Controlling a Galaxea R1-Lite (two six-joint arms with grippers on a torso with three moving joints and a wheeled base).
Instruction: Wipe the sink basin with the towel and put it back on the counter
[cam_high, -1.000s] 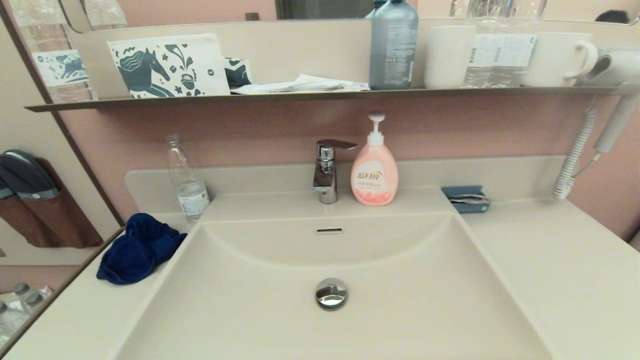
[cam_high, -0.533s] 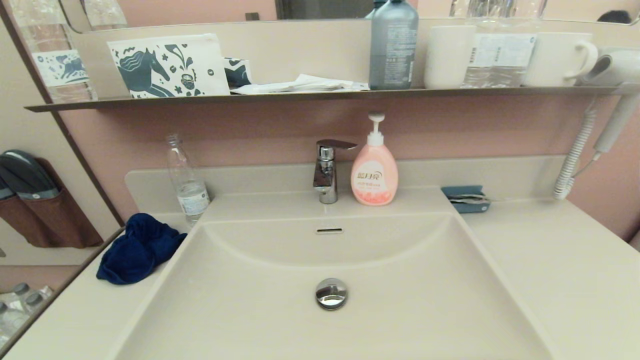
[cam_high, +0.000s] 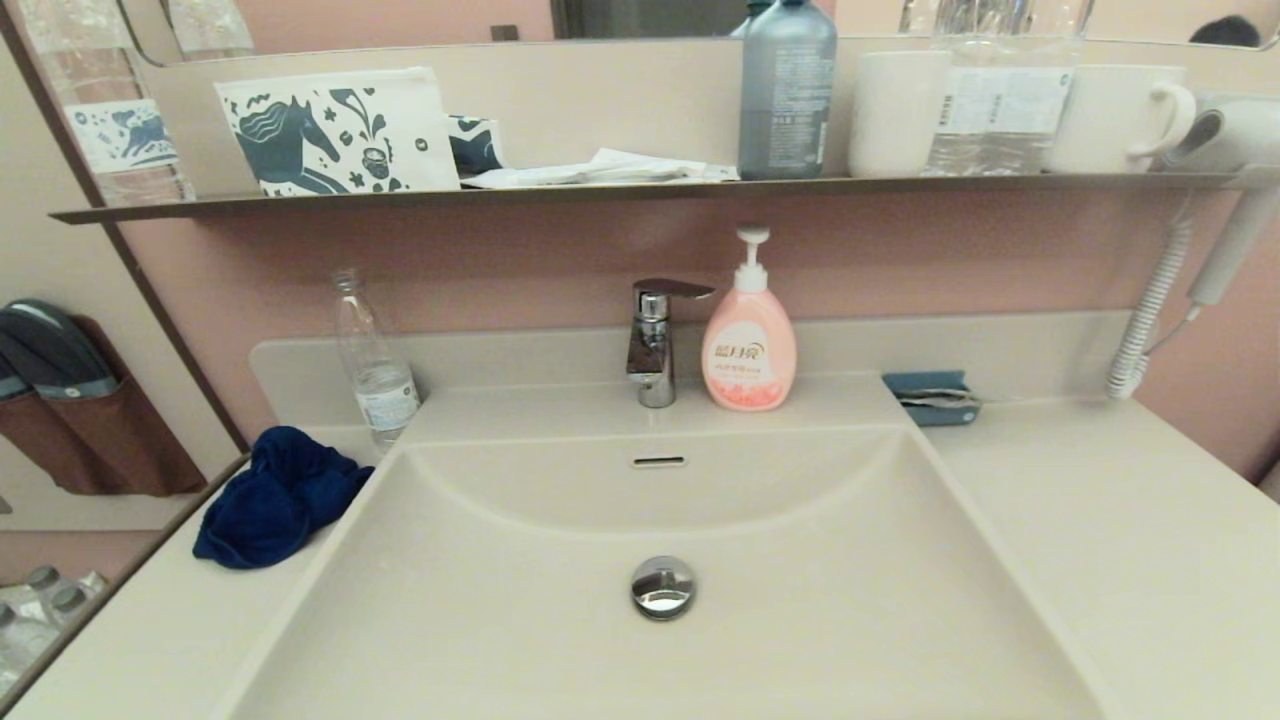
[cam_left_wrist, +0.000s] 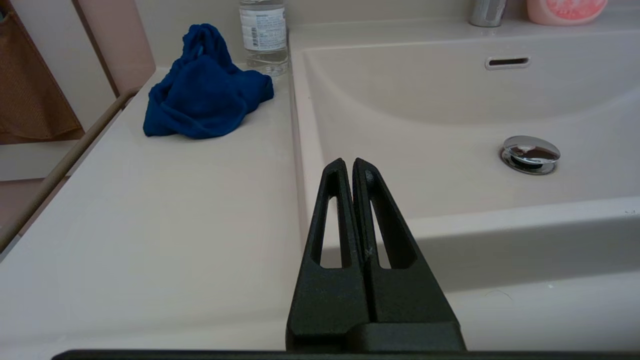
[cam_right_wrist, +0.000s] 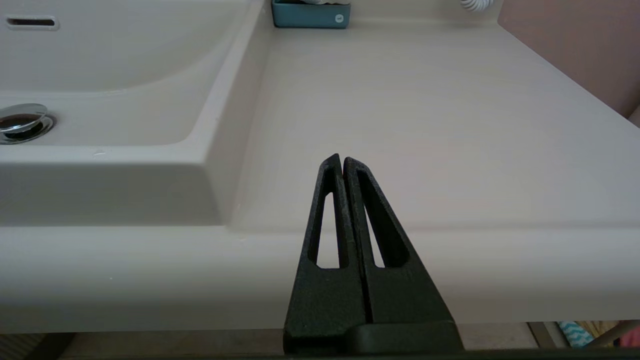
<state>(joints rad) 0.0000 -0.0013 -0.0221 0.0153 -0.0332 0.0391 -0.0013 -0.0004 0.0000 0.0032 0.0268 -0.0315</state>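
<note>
A crumpled dark blue towel (cam_high: 278, 500) lies on the cream counter (cam_high: 1120, 540) left of the sink basin (cam_high: 560, 640), beside its rim; the left wrist view shows the towel (cam_left_wrist: 205, 92) too. The basin has a chrome drain plug (cam_high: 662, 586) and an overflow slot (cam_high: 658, 461). My left gripper (cam_left_wrist: 349, 162) is shut and empty, held before the counter's front edge near the basin's left rim, well short of the towel. My right gripper (cam_right_wrist: 342, 159) is shut and empty, low at the front edge of the right counter (cam_right_wrist: 425, 110). Neither arm shows in the head view.
A clear water bottle (cam_high: 375, 365) stands just behind the towel. A chrome tap (cam_high: 655, 340) and a pink soap pump bottle (cam_high: 748, 335) stand behind the basin. A small blue tray (cam_high: 932, 398) sits at the back right. A dark shelf (cam_high: 640, 190) carries cups and bottles.
</note>
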